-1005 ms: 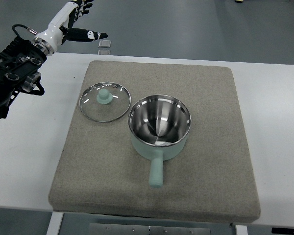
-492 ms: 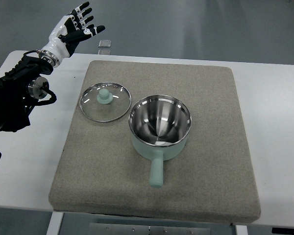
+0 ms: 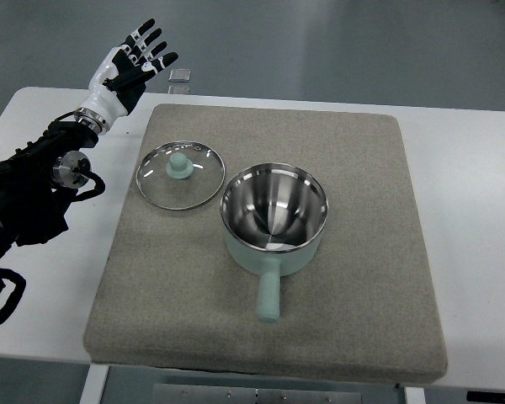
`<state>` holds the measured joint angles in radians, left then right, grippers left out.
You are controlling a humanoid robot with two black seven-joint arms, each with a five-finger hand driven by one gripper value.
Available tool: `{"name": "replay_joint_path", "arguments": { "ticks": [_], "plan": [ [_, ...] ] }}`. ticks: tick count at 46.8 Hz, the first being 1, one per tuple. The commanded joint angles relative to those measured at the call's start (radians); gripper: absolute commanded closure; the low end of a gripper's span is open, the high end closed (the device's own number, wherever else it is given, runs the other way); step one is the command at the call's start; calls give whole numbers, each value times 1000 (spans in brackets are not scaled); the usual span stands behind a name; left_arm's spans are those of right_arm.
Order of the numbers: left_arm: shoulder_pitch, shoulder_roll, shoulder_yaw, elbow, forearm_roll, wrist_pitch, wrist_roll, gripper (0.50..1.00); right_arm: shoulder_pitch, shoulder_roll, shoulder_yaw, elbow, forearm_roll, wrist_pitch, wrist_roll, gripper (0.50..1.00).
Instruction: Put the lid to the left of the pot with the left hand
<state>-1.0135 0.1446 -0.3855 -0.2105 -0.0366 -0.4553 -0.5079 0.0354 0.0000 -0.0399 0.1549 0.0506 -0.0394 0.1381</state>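
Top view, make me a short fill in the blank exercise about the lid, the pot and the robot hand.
1. The glass lid lies to the ____ of the pot.
2. The pot's handle points toward the picture's ____ edge.
3. The left hand holds ____.

Missing words: left; bottom; nothing

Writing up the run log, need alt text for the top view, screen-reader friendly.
A glass lid with a pale green knob lies flat on a grey mat, just left of an open steel pot with a pale green handle. The robot's left hand is raised beyond the mat's far-left corner, fingers spread, holding nothing. The mat sits on a white table.
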Motion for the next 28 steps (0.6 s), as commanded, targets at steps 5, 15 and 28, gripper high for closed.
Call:
{"name": "replay_joint_path", "arguments": {
  "ticks": [5, 15, 28],
  "plan": [
    [4, 4, -9, 2, 1, -3, 0, 506, 0, 0, 0, 0, 0, 0, 0, 576],
    [4, 3, -9, 2, 9, -5, -1, 506, 0, 0, 0, 0, 0, 0, 0, 576],
    [6, 4, 2, 2, 11, -3, -1, 506, 0, 0, 0, 0, 0, 0, 0, 576]
  ]
}}
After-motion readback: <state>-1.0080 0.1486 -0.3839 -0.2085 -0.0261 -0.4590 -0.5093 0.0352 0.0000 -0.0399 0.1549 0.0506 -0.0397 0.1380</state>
